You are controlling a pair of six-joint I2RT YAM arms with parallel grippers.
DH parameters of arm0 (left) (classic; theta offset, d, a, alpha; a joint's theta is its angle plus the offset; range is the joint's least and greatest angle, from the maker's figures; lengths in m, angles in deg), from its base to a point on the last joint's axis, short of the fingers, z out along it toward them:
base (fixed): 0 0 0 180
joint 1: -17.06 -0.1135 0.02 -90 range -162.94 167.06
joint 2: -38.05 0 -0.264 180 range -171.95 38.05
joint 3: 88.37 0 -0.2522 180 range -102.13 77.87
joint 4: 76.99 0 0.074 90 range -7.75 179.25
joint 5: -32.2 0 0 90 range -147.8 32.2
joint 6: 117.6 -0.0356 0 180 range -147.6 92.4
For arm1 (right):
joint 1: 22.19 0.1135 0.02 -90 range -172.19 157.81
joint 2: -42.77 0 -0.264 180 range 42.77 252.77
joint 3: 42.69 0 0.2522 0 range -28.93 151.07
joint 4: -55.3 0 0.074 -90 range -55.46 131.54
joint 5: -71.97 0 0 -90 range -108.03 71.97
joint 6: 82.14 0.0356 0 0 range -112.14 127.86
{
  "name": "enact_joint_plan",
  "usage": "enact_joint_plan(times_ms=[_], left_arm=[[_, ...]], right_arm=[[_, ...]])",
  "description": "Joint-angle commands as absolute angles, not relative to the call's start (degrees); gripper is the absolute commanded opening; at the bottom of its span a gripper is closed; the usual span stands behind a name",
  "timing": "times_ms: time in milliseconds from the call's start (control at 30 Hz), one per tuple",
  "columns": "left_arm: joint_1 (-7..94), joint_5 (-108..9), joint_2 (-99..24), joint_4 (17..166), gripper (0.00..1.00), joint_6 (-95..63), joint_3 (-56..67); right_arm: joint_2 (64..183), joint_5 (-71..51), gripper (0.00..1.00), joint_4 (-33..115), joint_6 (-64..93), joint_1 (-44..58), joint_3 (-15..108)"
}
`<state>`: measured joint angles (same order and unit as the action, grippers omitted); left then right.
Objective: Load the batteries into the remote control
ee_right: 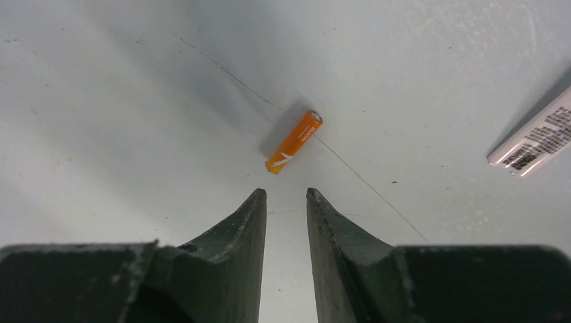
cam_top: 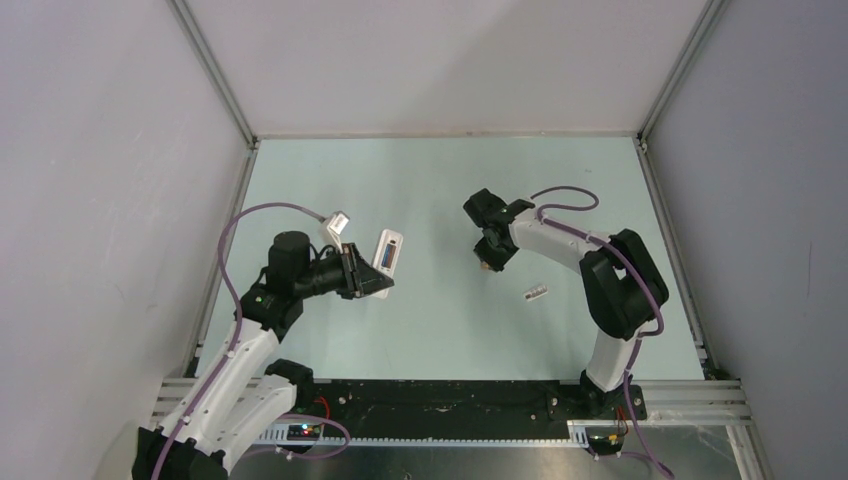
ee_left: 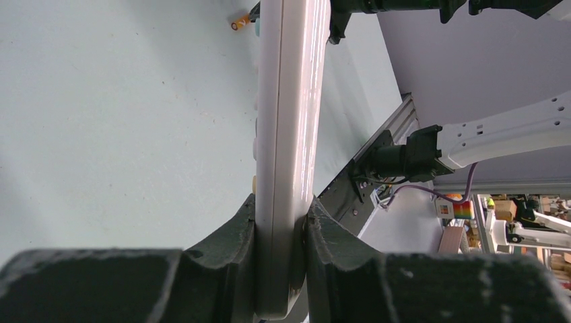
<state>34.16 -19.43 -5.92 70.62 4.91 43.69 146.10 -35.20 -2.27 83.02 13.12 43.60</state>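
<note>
Top external view shows the pale tabletop (cam_top: 450, 190), the largest thing before me. My left tool (cam_top: 362, 272) is clamped on the remote control (cam_top: 388, 253), held left of centre. In the left wrist view the white handset runs edge-on away from the camera, its near end pinched between both fingers. My right tool (ee_right: 286, 202) hangs low over the tabletop right of centre, its jaws only narrowly apart with nothing between them. To its right, nearer the front edge, lies a small white piece with dark print (cam_top: 537, 292). Smallest is the orange battery (ee_right: 294, 142), lying flat and slanted on the tabletop just beyond my right fingertips, not touching them.
</note>
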Motion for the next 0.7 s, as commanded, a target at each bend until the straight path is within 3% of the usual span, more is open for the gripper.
enact_joint_plan(times_ms=[0, 667], left_arm=[[33.68, -17.8, -4.93, 72.2, 0.0, 4.12, 44.06], [33.62, -16.99, -4.85, 72.29, 0.0, 3.86, 44.12]], right_arm=[[147.28, -36.62, 0.33, -1.22, 89.8, 12.86, 43.83], [151.76, -36.96, 0.26, -2.35, 94.27, 9.29, 43.84]])
